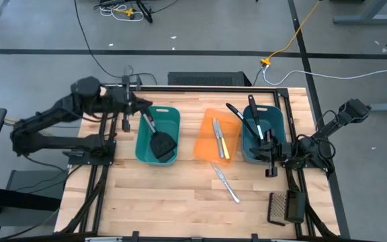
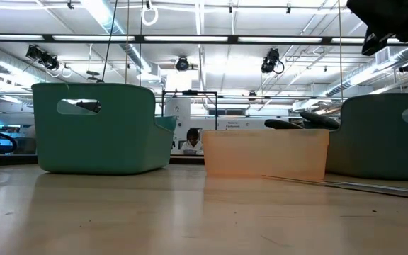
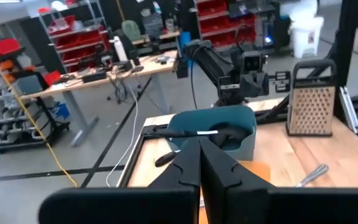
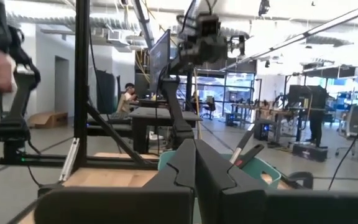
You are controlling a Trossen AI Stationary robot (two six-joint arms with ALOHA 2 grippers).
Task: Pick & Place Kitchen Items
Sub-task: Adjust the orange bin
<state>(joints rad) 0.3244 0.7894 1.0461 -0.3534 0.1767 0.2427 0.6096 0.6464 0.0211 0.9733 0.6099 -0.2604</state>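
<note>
The left gripper [image 1: 142,105] hangs fully closed and empty above the back left corner of the teal plastic bin on the left [image 1: 157,134], its 2 dark fingers [image 3: 199,163] pressed together. Inside that bin lies a black slotted spatula [image 1: 162,143], head toward the front. On the pale wooden counter [image 1: 173,195], the shallow orange plastic bin [image 1: 218,138] in the middle holds what look like 2 small knives, a silver one [image 1: 216,138] and a yellow-handled one [image 1: 224,148], though they are hard to separate. In front of it a small silver knife [image 1: 226,183] lies loose on the counter. The darker teal bin on the right [image 1: 263,134] holds several long black utensils [image 1: 247,119] leaning on its rim. The right gripper [image 1: 271,169] sits above that bin's front left part, also closed with nothing in it. A dark rectangular mesh grater [image 1: 285,208] lies near the front right edge.
</note>
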